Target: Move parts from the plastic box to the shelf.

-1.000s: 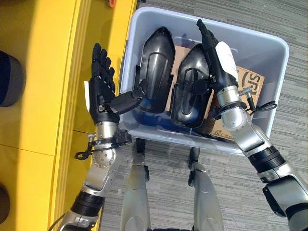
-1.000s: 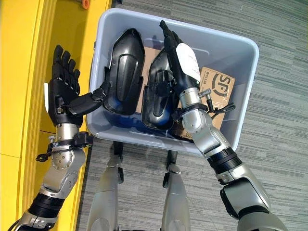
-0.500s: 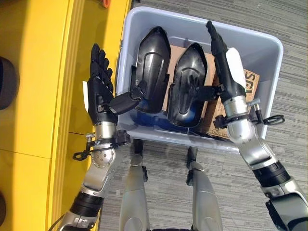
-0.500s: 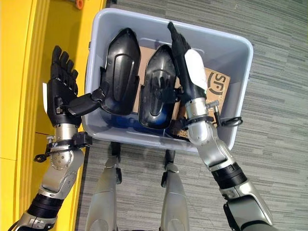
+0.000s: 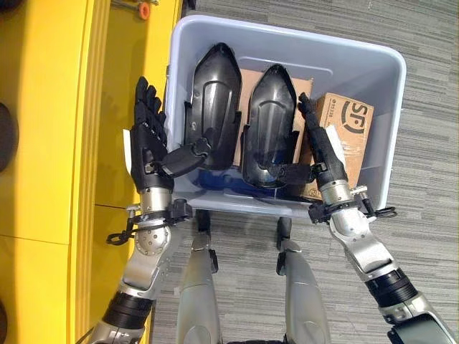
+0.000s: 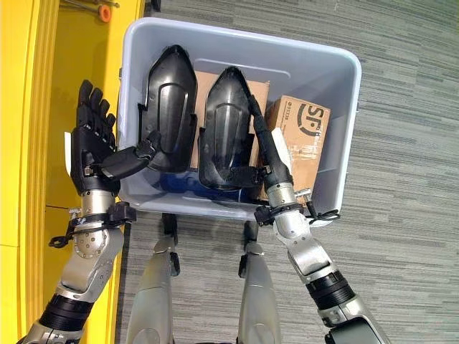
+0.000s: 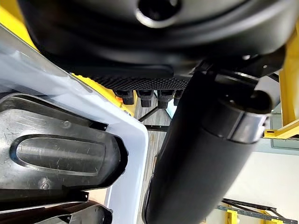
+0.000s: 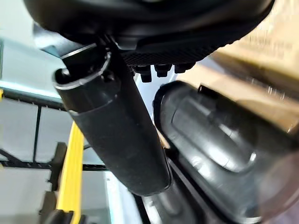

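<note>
Two black moulded parts lie side by side in the grey plastic box (image 5: 337,64): a left part (image 5: 214,107) and a right part (image 5: 267,125). My left hand (image 5: 147,147) stands open outside the box's left wall, over the yellow shelf (image 5: 57,143), its thumb (image 7: 196,163) reaching over the rim toward the left part (image 7: 56,154). My right hand (image 5: 323,154) is inside the box, between the right part and a cardboard carton (image 5: 351,125). Its fingers are straight and its thumb (image 8: 121,135) points at the right part's near end (image 8: 210,140). Neither hand holds anything.
Flat brown cardboard (image 5: 247,79) lies under the parts. The yellow shelf runs along the left side, with a small orange piece (image 5: 144,10) at its far end. Grey carpet (image 5: 423,179) surrounds the box on the right and near sides.
My right hand has drawn back from high over the right part to the box's near wall, beside that part. The left hand has stayed put. The camera has shifted slightly.
</note>
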You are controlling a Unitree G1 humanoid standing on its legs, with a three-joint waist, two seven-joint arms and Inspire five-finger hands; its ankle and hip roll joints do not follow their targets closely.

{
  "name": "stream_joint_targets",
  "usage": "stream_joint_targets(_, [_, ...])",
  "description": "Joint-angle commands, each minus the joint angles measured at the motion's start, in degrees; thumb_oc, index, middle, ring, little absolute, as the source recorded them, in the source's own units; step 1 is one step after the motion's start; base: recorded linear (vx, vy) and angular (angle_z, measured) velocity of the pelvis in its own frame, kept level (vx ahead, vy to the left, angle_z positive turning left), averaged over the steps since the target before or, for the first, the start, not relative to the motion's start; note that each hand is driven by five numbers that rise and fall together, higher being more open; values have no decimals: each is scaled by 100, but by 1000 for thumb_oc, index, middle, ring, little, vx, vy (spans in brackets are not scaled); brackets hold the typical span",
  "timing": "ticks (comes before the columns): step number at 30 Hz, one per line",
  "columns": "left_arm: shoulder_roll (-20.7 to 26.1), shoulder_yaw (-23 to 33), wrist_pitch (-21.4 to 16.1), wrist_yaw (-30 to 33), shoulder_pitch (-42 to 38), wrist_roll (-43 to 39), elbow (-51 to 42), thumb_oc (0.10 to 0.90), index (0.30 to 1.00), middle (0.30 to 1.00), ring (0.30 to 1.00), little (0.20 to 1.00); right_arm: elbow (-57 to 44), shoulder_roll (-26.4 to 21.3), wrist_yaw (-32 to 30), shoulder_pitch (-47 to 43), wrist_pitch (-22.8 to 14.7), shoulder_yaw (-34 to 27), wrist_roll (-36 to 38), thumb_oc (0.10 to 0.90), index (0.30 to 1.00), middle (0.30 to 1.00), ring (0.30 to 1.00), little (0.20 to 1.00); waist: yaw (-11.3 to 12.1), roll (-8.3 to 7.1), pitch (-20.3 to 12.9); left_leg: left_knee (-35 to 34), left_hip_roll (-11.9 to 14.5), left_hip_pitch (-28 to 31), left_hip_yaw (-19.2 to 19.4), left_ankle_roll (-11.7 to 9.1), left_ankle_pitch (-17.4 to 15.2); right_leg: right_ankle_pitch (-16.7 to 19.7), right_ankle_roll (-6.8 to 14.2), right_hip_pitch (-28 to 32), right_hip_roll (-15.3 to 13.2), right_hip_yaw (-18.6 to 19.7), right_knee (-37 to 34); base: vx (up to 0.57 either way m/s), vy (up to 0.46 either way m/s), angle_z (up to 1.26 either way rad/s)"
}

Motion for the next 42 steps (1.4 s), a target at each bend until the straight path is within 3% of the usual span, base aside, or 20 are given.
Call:
stream_joint_targets(1, [72,154,-477,-43,-166,165,-852,900,1000,1000,1000,1000,-610,-40,-3,-595,-612,-81,180,900,1000,1000,1000,1000,75,-71,-91,311,233,128,164,10,-383,-554,-208,688,8,-62,106,0,0,0])
stream_joint_targets(17, [54,76,-476,30,-204,168,-806,900,1000,1000,1000,1000,-493,144,-37,-888,-594,248,283,900,1000,1000,1000,1000,153,-69,-91,283,210,85,136,14,-368,-582,-211,686,-15,-121,127,0,0,0])
stream_joint_targets(29, [-5,-42,-516,22,-239,30,-742,900,1000,1000,1000,1000,637,319,-194,-1134,-382,358,599,900,1000,1000,1000,1000,237,8,-91,311,193,-2,104,26,-376,-580,-221,601,-20,-137,163,0,0,0])
stream_joint_targets(42, [23,-221,-551,-111,-258,-158,-736,900,1000,1000,1000,1000,2183,455,-305,-2189,-270,516,1285,900,1000,1000,1000,1000,431,110,-91,300,158,-81,52,19,-363,-625,-228,530,-25,-177,235,5,-3,3])
